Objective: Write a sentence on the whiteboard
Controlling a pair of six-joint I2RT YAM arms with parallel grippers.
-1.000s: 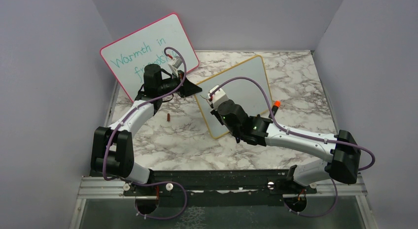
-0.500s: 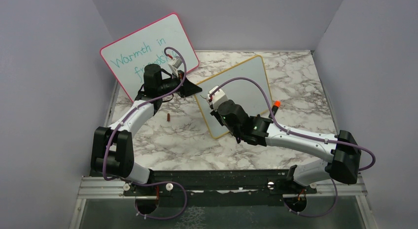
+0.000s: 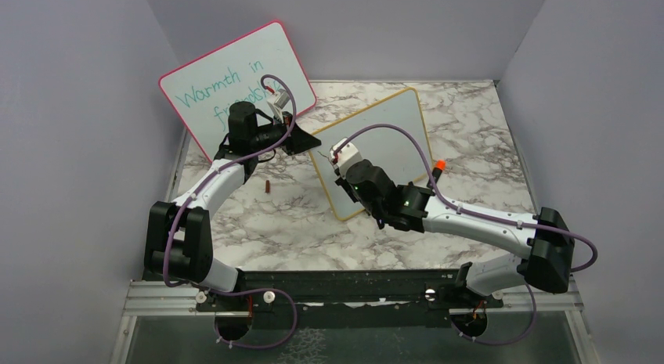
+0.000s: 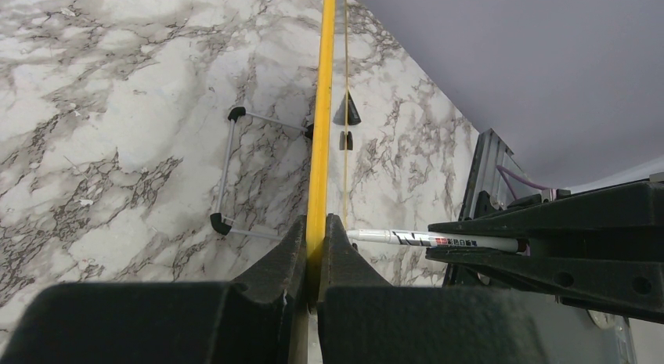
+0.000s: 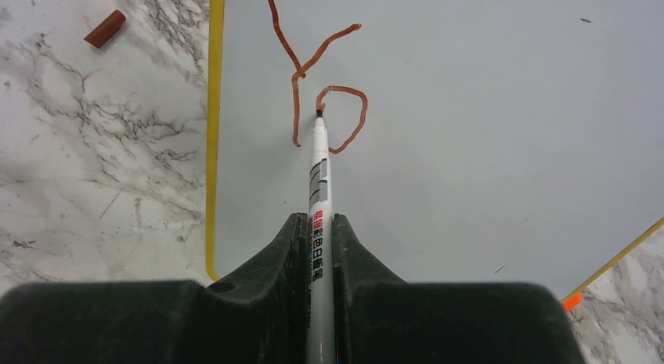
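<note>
Marker (image 5: 319,184) touches whiteboard (image 5: 485,145), right arm (image 3: 470,218) outstretched.

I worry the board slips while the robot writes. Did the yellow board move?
No. The whiteboard sits just as far from the brown cap as before.

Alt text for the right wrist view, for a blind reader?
Right gripper shut on a white marker, tip on the yellow-framed whiteboard, where red-brown writing shows a "Y" and an unfinished "o". A brown cap lies on the marble table left of the board.
</note>
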